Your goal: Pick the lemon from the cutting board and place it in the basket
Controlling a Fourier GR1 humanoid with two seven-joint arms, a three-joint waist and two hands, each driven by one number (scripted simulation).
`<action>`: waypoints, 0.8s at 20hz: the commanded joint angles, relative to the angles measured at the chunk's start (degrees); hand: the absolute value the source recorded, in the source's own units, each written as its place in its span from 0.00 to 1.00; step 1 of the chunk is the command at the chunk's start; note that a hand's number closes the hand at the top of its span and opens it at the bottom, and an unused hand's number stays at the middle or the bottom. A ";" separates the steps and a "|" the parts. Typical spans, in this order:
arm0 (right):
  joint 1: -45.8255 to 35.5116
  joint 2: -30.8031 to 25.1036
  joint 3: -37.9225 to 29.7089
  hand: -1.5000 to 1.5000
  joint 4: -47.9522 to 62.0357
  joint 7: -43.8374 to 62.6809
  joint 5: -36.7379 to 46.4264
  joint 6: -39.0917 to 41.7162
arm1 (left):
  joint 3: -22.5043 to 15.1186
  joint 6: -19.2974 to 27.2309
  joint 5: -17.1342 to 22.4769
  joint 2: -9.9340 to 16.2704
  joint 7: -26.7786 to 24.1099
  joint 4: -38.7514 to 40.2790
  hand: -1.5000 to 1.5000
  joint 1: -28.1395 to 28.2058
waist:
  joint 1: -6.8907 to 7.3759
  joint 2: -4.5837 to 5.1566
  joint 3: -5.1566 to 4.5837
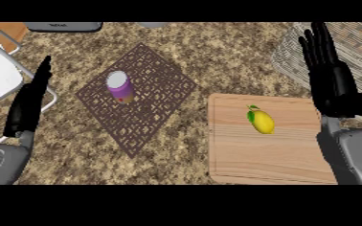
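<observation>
1. While the left hand (29,103) rests at the left edge, fingers straight, a purple can (120,86) stands on the dark mat (159,100)
2. Rightward, the lemon (262,121) lies on the cutting board (240,158)
3. Beside the basket (291,52), the right hand (331,79) hovers, fingers apart and empty

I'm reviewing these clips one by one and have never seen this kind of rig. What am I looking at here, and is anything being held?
This single view looks steeply down from a humanoid robot's head onto a speckled kitchen counter. The black shapes at the sides are its hands: left hand and right hand, both open, fingers straight, holding nothing. A lemon lies on the wooden cutting board. The wicker basket sits at upper right. A purple can stands on a dark patterned mat.
</observation>
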 commanded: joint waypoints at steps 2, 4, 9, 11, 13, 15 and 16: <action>-5.12 1.76 6.77 1.00 0.31 -0.01 -3.44 11.34 | -1.83 -0.64 3.14 -6.43 0.98 0.96 0.50 2.31 | 1.87 2.23 0.40; -6.70 2.18 11.16 1.00 -1.55 0.66 -8.10 21.11 | -3.13 -2.99 6.01 -8.92 2.88 2.09 0.50 4.22 | 4.17 2.89 0.39; -6.59 3.48 27.38 1.00 -6.77 -2.07 -9.54 40.02 | -6.28 -7.94 10.32 -12.66 5.06 3.34 0.50 9.50 | 5.99 2.61 0.45; -4.28 0.43 31.59 0.00 -9.74 -4.50 -4.76 43.60 | -4.92 -6.89 11.34 -13.22 5.06 3.90 0.50 11.43 | 2.32 1.77 0.45; 0.13 -2.05 32.68 0.00 -12.44 -9.32 2.76 42.03 | -3.93 -7.44 12.15 -11.79 5.24 1.46 0.50 14.47 | 0.52 1.33 0.53; -0.39 -6.10 31.97 0.00 -16.24 -7.83 7.63 40.61 | -3.55 -7.68 12.89 -12.84 5.26 2.17 0.50 13.84 | -0.99 1.28 0.44; 0.10 -7.23 31.42 0.00 -15.61 -8.73 11.26 39.07 | -2.76 -8.37 13.41 -11.60 4.51 1.05 0.50 16.21 | -0.50 1.27 0.47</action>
